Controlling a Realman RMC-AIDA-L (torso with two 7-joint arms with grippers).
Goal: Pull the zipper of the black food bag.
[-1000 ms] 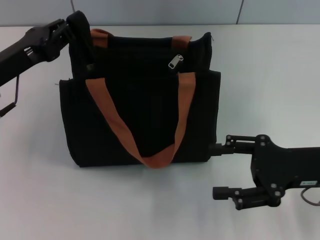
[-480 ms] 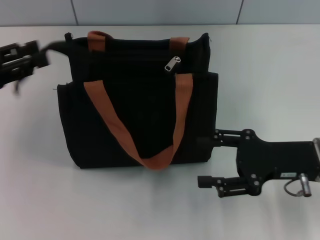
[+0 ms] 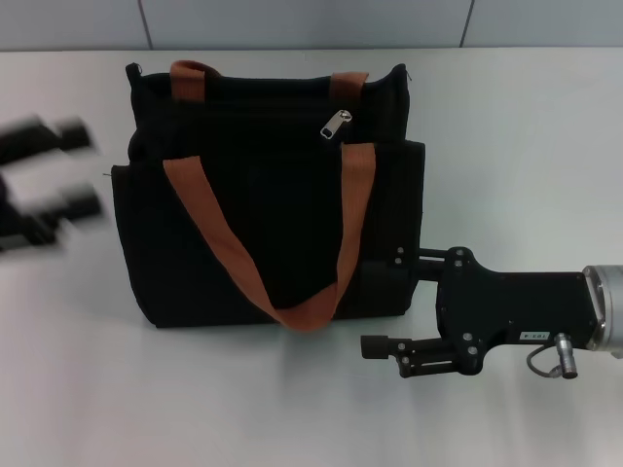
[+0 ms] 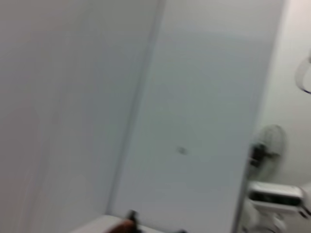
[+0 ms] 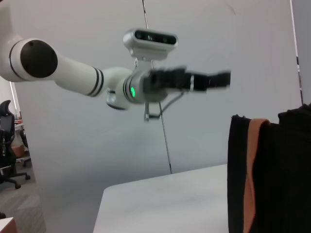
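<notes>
The black food bag point(image 3: 273, 195) stands upright mid-table with orange-brown strap handles point(image 3: 209, 229). Its silver zipper pull point(image 3: 336, 124) hangs on the top zip track, right of centre. My left gripper point(image 3: 54, 175) is blurred in motion left of the bag, apart from it, and its two fingers look spread. My right gripper point(image 3: 383, 300) is open and empty at the bag's lower right corner, its upper finger point(image 3: 419, 256) against the bag's side. The right wrist view shows the bag's edge point(image 5: 272, 179) and the left gripper point(image 5: 194, 80) in the air.
The white table point(image 3: 506, 146) runs wide around the bag, with a grey wall behind. The left wrist view shows mostly wall, a fan point(image 4: 265, 145) and a sliver of the bag's top point(image 4: 127, 224).
My left gripper let go of the bag's top left corner and swung out and back to the left. The corner dropped back. My right gripper moved left to the bag's lower right corner.
</notes>
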